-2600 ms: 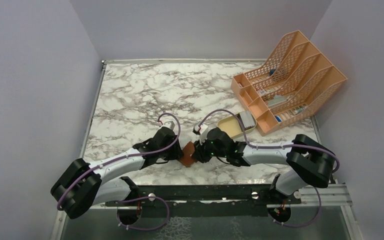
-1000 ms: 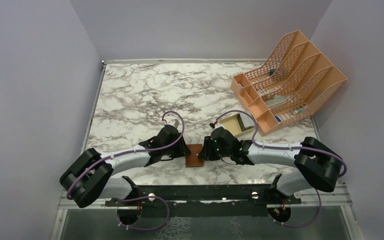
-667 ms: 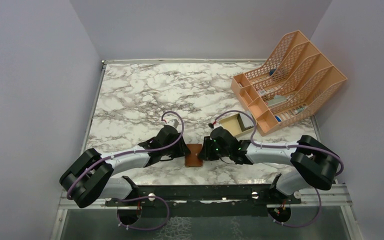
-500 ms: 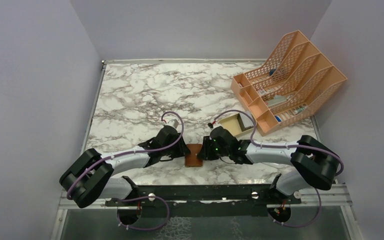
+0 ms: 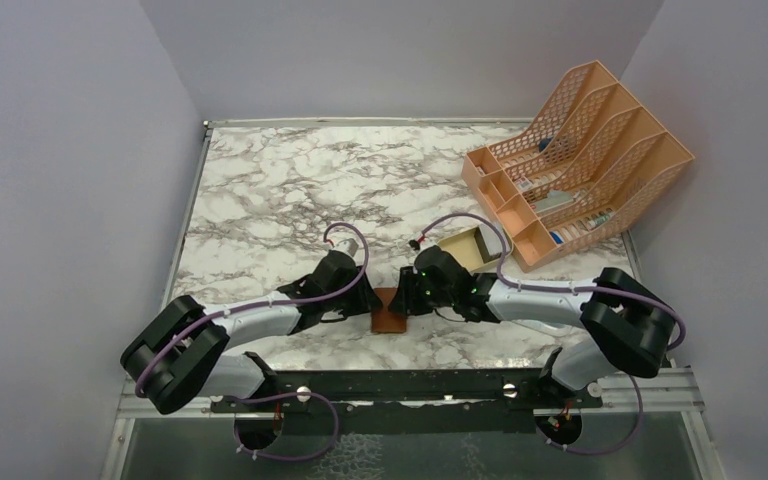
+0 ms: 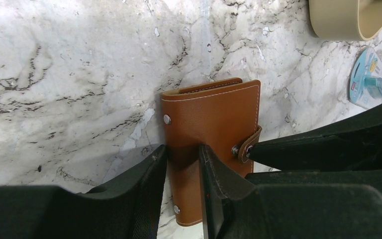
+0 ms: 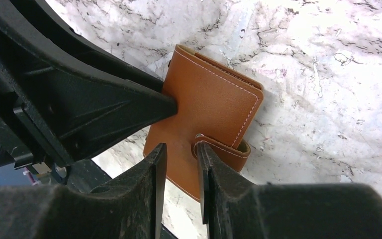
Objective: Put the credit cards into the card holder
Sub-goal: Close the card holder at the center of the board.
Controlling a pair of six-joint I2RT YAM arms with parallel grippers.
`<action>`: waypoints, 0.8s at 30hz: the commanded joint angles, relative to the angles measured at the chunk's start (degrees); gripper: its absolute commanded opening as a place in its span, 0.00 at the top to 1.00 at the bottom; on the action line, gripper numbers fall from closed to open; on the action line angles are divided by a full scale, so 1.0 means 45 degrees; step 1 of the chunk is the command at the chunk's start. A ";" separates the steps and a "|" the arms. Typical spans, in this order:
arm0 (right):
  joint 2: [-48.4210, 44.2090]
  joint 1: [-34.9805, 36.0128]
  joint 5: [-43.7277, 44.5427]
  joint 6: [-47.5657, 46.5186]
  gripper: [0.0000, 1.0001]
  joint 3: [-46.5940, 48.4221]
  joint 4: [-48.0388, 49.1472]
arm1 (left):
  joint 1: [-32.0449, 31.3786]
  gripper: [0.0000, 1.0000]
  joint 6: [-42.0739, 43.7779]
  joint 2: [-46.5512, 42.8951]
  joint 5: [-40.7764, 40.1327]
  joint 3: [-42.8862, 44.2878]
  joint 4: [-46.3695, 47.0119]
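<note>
Card holder (image 5: 390, 312) is snapped shut near the marble table's (image 5: 290, 190) front edge, left gripper (image 6: 183, 167) pinched narrow on one side, right gripper (image 7: 179, 164) narrow at the snap tab (image 7: 224, 145); opening step, next likely pop tab while left holds firm.

From above I see a clear patch of the card holder (image 5: 390, 318), because both grippers cover only its sides. Up close, the left gripper (image 6: 181, 149) pinches one side of the leather and the right gripper (image 7: 179, 147) is at the snap tab. The tan tray (image 6: 338, 25) is cut off by the frame's top edge. The blue packet (image 6: 365, 82) sits partly behind a black finger. The orange rack's (image 5: 580, 150) contents are too small to identify.
</note>
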 commanded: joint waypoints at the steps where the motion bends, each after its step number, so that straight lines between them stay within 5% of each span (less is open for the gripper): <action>1: -0.0630 -0.0080 0.0343 -0.0978 0.68 0.0551 -0.0875 | -0.0009 0.68 0.0308 0.0477 0.0167 0.0094 -0.0665; 10: -0.0902 -0.0366 -0.0701 -0.9015 0.69 0.0473 -0.0825 | -0.0009 0.67 0.0584 0.0397 0.0238 0.0363 -0.0938; 20: 0.1029 -0.2608 -0.7155 -1.1033 0.71 0.1735 -0.1787 | 0.0110 0.67 0.1271 0.0417 0.0146 0.0508 -0.0934; 24: 0.2005 -0.2816 -0.7947 -1.2043 0.71 0.2718 -0.2911 | 0.0412 0.67 0.1510 0.0495 0.0154 0.0638 -0.0855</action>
